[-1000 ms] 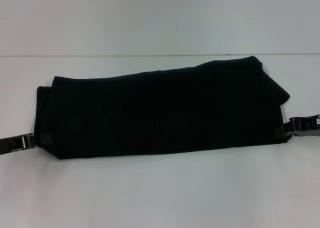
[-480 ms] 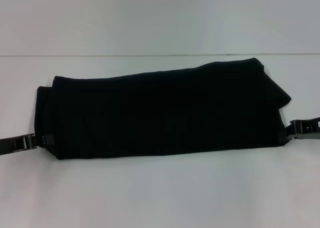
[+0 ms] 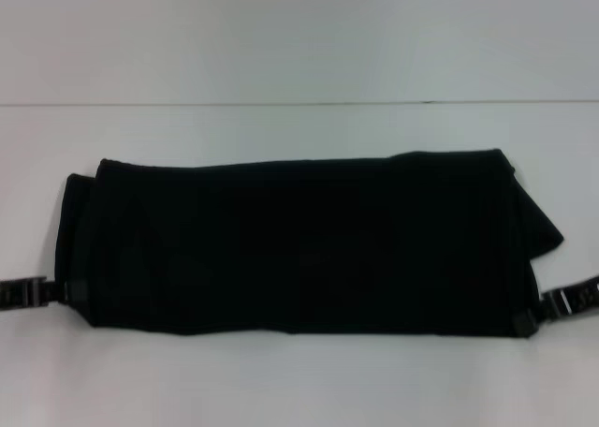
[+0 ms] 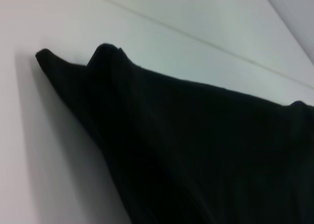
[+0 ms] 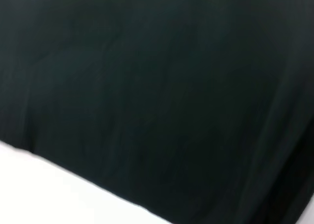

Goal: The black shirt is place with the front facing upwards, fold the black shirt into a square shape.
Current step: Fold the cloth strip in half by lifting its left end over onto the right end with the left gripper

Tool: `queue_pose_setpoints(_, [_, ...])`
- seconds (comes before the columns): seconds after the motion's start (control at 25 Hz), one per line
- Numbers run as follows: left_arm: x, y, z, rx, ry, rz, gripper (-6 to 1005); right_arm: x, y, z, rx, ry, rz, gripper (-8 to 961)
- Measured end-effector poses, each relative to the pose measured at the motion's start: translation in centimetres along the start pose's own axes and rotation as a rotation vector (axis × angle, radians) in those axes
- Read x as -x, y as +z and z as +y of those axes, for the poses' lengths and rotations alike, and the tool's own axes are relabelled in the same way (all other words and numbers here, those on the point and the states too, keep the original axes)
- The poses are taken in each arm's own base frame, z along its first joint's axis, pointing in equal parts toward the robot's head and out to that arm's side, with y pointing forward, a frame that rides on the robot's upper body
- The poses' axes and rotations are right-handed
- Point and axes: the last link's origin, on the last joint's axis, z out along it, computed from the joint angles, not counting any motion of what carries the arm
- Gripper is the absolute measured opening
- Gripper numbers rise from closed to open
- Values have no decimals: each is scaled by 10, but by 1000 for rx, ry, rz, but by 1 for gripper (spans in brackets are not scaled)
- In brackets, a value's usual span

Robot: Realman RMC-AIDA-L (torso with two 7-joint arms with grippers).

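The black shirt [image 3: 299, 244] lies folded into a long band across the white table [image 3: 299, 380]; no letters or neck label show. My left gripper [image 3: 67, 293] is shut on the shirt's near left corner. My right gripper [image 3: 530, 320] is shut on its near right corner. Both hold the near edge stretched between them. The left wrist view shows the shirt [image 4: 206, 150] rising in folds from the table. The right wrist view is filled by the shirt's cloth [image 5: 162, 96] with a strip of table [image 5: 49, 194].
A thin seam line [image 3: 281, 103] runs across the table behind the shirt. White tabletop lies in front of and behind the cloth.
Both grippers have pulled the shirt's near edge toward me and downward in the head view. The band now lies lower, flatter and more level.
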Motion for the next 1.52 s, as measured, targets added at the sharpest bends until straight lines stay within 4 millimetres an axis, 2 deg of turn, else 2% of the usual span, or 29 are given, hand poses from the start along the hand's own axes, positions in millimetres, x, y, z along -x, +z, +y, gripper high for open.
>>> queue_pose_setpoints(0.28, [11,-15,-3,-8,-28,-50,6,-18,7,2,10,-50,92,50])
queue_pose_setpoints(0.44, [15,-22,-6,-10,-49,-23,6,-20,7,0,16,-53,76,51])
queue_pose_setpoints(0.6, [14,-21,-6,-8,-47,-19,6,-17,3,-2,19,-40,44,51])
queue_pose_setpoints(0.8, [12,-21,-6,-5,-46,-9,7,-19,-4,-3,18,-43,25,108])
queue_pose_setpoints(1.04, [11,-20,-6,-6,-51,-3,7,-32,-18,-9,72,-29,-71,177])
queue_pose_setpoints(1.24, [11,-17,-6,0,-65,7,7,-53,-46,-18,202,-77,-299,406])
queue_pose_setpoints(1.36, [13,-14,-7,2,-89,15,6,-76,-62,-24,254,-136,-492,530])
queue_pose_setpoints(1.52, [13,-12,-9,-4,-106,19,6,-106,-61,-27,265,-237,-681,683])
